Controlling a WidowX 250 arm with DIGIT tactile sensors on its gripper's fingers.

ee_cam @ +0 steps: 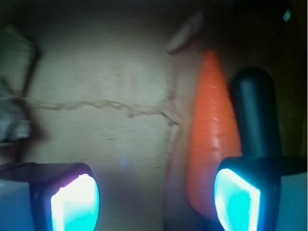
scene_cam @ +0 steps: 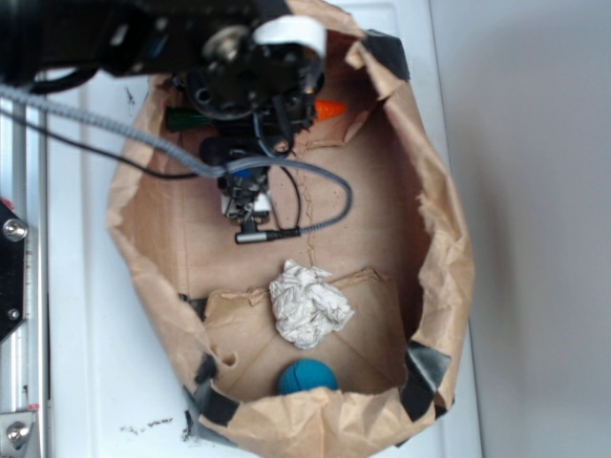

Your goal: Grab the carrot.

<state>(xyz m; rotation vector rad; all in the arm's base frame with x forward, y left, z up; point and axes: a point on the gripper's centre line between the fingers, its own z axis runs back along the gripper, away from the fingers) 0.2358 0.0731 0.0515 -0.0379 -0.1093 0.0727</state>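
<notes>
Two pads of gripper stand wide apart, empty (carrot beside right pad); shifting right should centre it.

The carrot is bright orange and shiny. Next to it is a dark green toy. The paper bag is brown with black tape at the corners. A ball is blue, and crumpled paper is white
</notes>
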